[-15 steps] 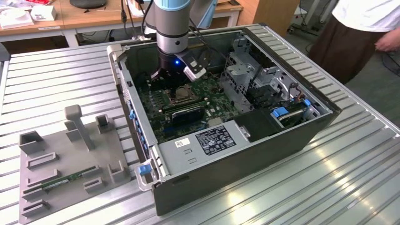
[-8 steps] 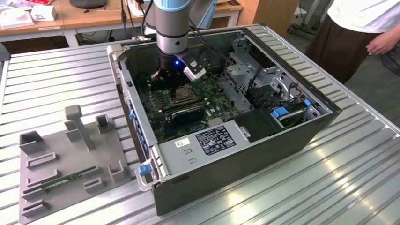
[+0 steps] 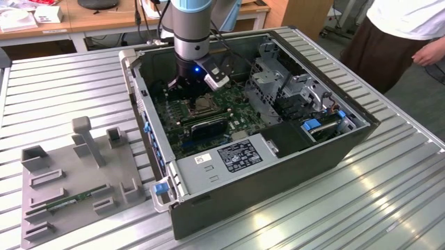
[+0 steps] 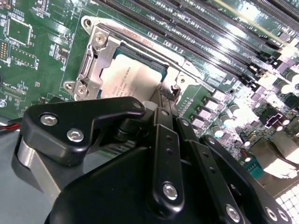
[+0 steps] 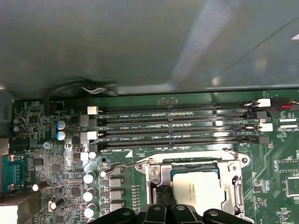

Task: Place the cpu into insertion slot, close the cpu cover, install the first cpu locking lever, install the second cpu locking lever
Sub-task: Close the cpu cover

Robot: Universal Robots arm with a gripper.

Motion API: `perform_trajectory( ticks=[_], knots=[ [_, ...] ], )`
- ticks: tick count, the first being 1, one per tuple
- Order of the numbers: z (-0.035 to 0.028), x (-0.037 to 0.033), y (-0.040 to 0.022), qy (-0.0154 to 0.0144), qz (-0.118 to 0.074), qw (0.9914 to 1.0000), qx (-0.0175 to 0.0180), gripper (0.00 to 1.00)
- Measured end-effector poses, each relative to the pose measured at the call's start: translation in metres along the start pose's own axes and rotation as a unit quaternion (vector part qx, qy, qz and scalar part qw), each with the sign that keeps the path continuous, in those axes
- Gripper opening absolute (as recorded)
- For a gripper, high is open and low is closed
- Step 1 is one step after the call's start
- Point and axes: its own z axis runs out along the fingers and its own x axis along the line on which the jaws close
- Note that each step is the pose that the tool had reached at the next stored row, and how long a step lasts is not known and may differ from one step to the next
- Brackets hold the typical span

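Black-linked and closest to the lens, the end effector (image 4: 164, 100) had its fingers drawn together on nothing, tips low at the edge of the cpu cover (image 4: 96, 56). Just beyond them the cpu (image 4: 126, 77) lay seated in the insertion slot (image 4: 140, 52), framed by that cover. A wire locking lever (image 5: 124, 166) ran beside the cover. Pressing well probably meant staying on metal, clear of the cpu.

Robotics lab: slatted metal bench (image 3: 389, 208), open computer case (image 3: 292, 166), grey fixture tray (image 3: 83, 177), wooden desks (image 3: 104, 18) behind.
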Motion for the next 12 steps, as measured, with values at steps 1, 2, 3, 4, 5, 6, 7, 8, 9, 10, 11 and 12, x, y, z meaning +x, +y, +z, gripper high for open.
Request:
perform_trajectory(
  ticks=[1,2,3,4,5,6,7,8,9,10,11,12],
  knots=[
    [-0.0008,-0.0001,0.0002,-0.0002,0.0,1.0,-0.0004,0.11],
    [-0.0018,-0.0003,0.0004,-0.0004,0.0,1.0,-0.0007,0.11],
    [-0.0034,-0.0002,0.0004,0.0,0.0,1.0,-0.0001,0.11],
    [-0.0047,-0.0001,0.0002,0.0002,0.0,1.0,0.0002,0.11],
    [-0.0056,-0.0002,0.0003,0.0002,0.0,1.0,0.0002,0.11],
    [-0.0064,-0.0002,0.0003,0.0002,0.0,1.0,0.0002,0.11],
    [-0.0072,-0.0002,0.0003,0.0002,0.0,1.0,0.0003,0.11],
    [-0.0077,-0.0002,0.0004,0.0002,0.0,1.0,0.0003,0.11],
    [-0.0077,-0.0002,0.0004,0.0002,0.0,1.0,0.0002,0.11],
    [-0.0077,-0.0002,0.0004,0.0001,0.0,1.0,0.0002,0.11],
    [-0.0078,-0.0002,0.0004,0.0002,0.0,1.0,0.0002,0.11],
    [-0.0078,-0.0002,0.0004,0.0002,0.0,1.0,0.0002,0.11]
  ],
)
